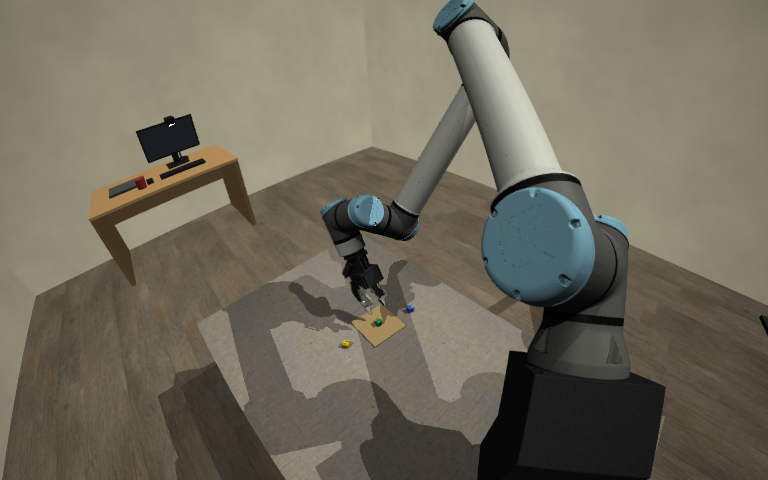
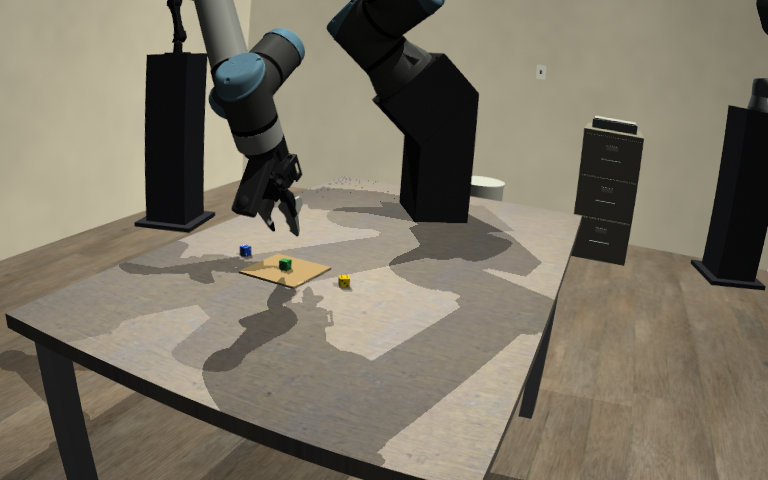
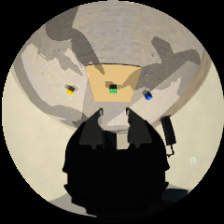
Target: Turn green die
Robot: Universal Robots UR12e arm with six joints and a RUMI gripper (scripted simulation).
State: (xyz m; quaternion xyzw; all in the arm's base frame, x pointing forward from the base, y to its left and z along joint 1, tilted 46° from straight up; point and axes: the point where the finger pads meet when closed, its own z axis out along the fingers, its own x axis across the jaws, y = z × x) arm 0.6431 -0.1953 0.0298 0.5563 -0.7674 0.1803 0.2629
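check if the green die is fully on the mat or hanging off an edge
Fully on. The green die sits flat inside the tan mat, with mat showing on every side; its top number is unreadable.

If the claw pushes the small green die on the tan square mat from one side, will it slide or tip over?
The small green die looks rigid with flat faces, so it probably slides first. Being a small cube, it may tumble onto another face if pushed high. The tan square mat looks thin and lies loose on the table, so it might shift too. The claw hangs open above, holding nothing.
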